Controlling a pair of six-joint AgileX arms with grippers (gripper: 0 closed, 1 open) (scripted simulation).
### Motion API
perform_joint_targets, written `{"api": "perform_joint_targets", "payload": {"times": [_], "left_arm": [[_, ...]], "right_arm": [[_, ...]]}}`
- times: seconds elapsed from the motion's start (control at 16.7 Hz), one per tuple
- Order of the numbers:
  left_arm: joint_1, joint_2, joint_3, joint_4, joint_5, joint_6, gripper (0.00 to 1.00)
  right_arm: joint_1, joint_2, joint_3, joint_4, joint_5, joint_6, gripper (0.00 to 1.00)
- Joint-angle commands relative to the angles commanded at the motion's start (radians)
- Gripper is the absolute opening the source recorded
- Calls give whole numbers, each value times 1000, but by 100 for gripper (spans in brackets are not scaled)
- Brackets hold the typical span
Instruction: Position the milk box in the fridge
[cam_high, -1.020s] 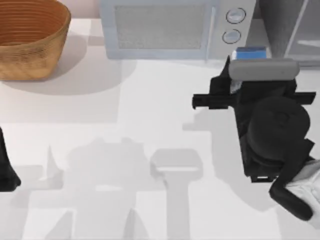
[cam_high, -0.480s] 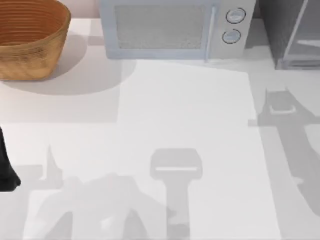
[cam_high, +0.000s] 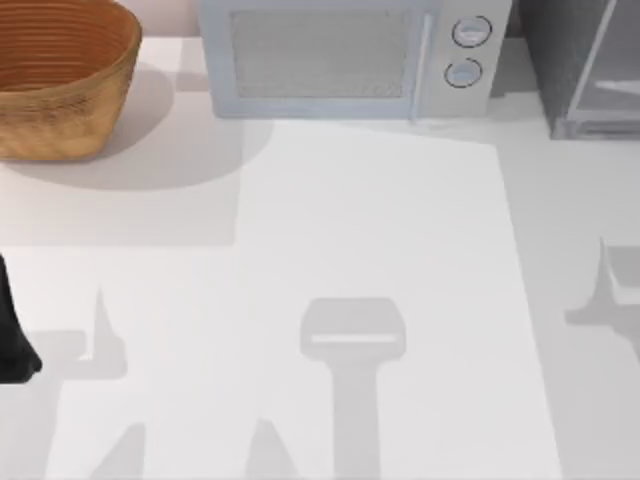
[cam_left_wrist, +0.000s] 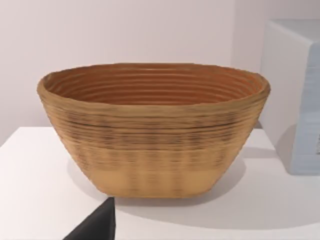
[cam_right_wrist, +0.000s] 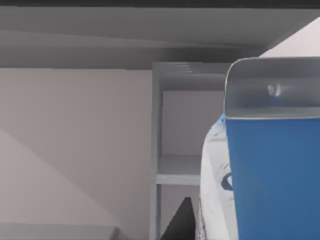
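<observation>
A: Left to right, what lies around?
B: Left arm (cam_high: 12, 340) parked at the desk's (cam_high: 380, 220) left edge, then basket (cam_high: 60, 75), microwave (cam_high: 350, 55), fridge (cam_high: 590, 60) far right.

A: And the milk box (cam_right_wrist: 275, 170)?
B: Upright, close against the right wrist camera (end effector's grip: cannot tell), fridge shelf (cam_right_wrist: 177, 172) beyond it, nothing between.

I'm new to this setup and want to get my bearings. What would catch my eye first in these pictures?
Probably the woven basket at the table's far left corner, warm brown against the pale table. Next, the light grey microwave along the back edge, and the dark fridge in the far right corner. In the right wrist view, the blue milk box looms close, with fridge shelves behind it.
</observation>
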Motion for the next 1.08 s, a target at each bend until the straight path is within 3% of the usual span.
{"api": "perform_joint_targets", "payload": {"times": [0.48, 1.08], "left_arm": [[0, 0, 0, 0, 0, 0, 100], [0, 0, 0, 0, 0, 0, 100]], "right_arm": [[-98, -240, -253, -361, -66, 39, 0], [-109, -185, -184, -286, -83, 32, 0]]}}
